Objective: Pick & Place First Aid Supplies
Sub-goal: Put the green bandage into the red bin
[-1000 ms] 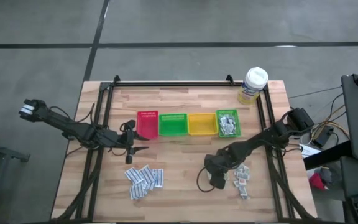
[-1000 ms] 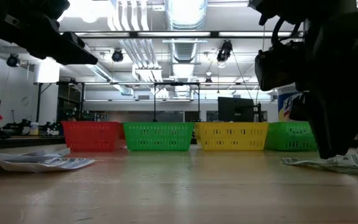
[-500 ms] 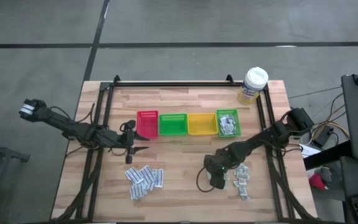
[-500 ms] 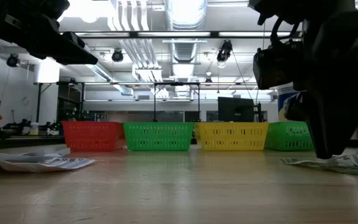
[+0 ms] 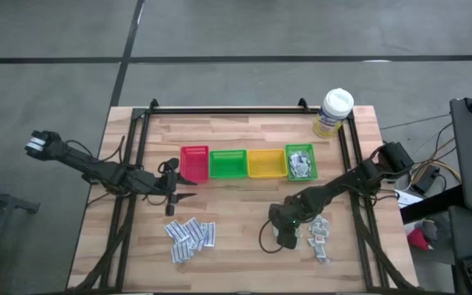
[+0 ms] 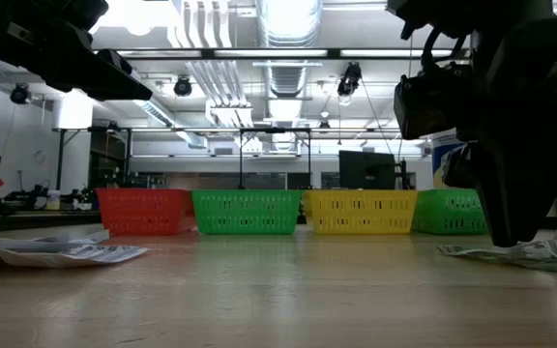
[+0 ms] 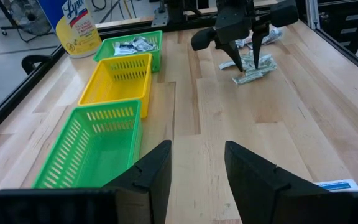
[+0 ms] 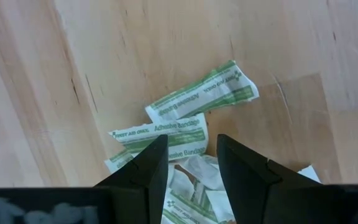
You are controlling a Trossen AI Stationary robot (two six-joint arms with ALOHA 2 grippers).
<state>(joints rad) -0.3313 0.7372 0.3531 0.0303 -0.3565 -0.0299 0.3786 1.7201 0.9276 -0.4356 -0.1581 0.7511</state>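
Pale green and white sachets (image 8: 194,99) lie in a loose pile (image 5: 321,231) on the wood at the right. My right gripper (image 8: 191,146) stands open over the pile, pointing steeply down, a printed sachet (image 8: 166,130) showing beyond its fingertips. The left wrist view shows it from afar (image 7: 245,53) over the same sachets (image 7: 253,65). A second pile of white-blue sachets (image 5: 191,235) lies at the near left. My left gripper (image 5: 188,190) hovers open and empty (image 7: 197,155) in front of the red bin (image 5: 194,164). My right gripper comes at the pale green sachets from above. Whether its fingertips (image 8: 157,149) touch a sachet cannot be told.
Several small bins stand in a row: red, green (image 5: 228,164), yellow (image 5: 266,162) and a green one holding sachets (image 5: 300,161). The yellow wipes tub (image 5: 333,113) stands at the far right corner. A black frame rail (image 5: 133,156) borders the table.
In the low view my right gripper's dark outline over the right-hand sachets has drawn slightly narrower. The arm itself has stayed in place.
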